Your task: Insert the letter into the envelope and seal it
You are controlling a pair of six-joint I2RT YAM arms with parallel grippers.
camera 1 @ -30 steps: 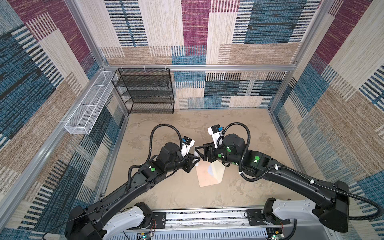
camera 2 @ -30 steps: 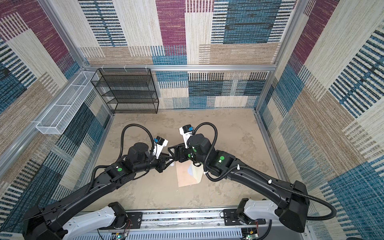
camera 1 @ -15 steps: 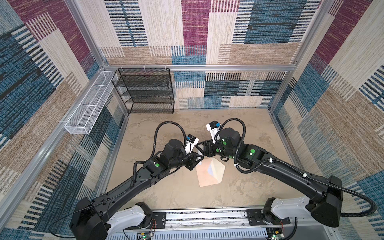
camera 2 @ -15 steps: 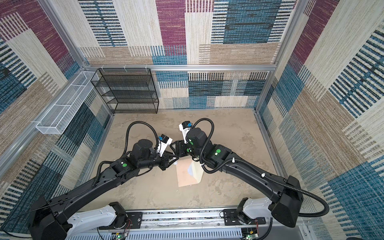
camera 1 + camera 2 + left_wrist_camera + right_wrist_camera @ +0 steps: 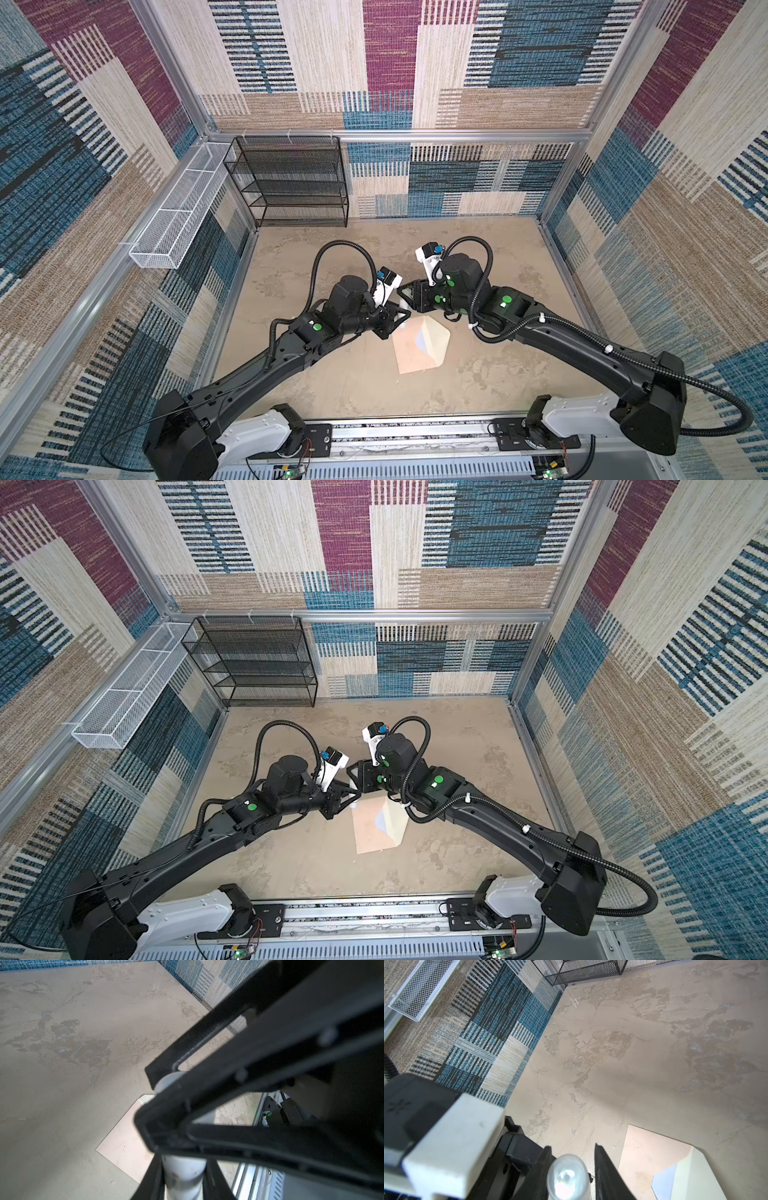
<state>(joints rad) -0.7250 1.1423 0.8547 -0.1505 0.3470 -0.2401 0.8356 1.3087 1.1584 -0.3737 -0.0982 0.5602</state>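
Mid-table, peach envelope point(image 5: 409, 357) lies flap open, table point(image 5: 353, 386) bare nearer; my left gripper point(image 5: 401, 318) clamps white tube point(image 5: 182, 1169), right gripper point(image 5: 572, 1147) unclear.

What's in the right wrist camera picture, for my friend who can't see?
A small white cylindrical tube sits between two black jaws above a beige table. Nearby lies a pale peach paper envelope, flap open, white paper letter peeking out.

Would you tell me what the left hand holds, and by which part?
The left hand grips a white tube around its body; one end sticks out.
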